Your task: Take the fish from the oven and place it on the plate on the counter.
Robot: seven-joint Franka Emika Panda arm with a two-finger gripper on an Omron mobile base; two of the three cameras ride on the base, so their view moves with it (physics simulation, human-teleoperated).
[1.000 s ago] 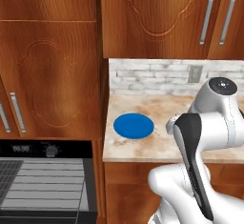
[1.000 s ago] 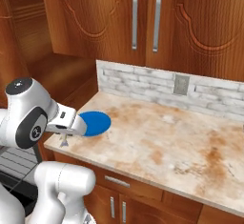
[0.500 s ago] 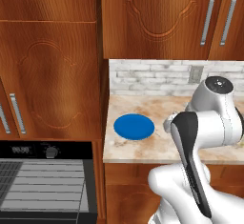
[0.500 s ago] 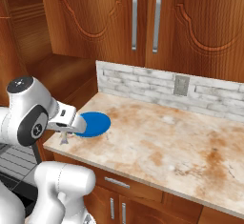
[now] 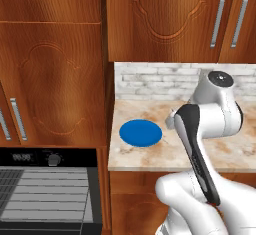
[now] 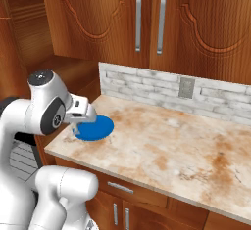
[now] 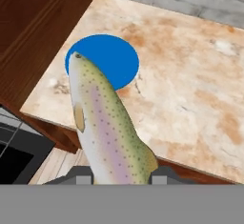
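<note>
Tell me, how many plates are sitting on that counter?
1. A blue plate lies near the counter's left end, by the tall cabinet. The hand holds the fish above it.

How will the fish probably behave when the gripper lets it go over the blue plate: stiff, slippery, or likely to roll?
The fish sticks straight out from the gripper without drooping, so it is probably stiff. Its skin looks smooth, so it may slide a little on the flat plate. Its rounded body could tip onto one side.

Two base views looking forward-down from behind, both sharing the surface (image 5: 170,154) and plate (image 5: 141,132); hand view close above
</note>
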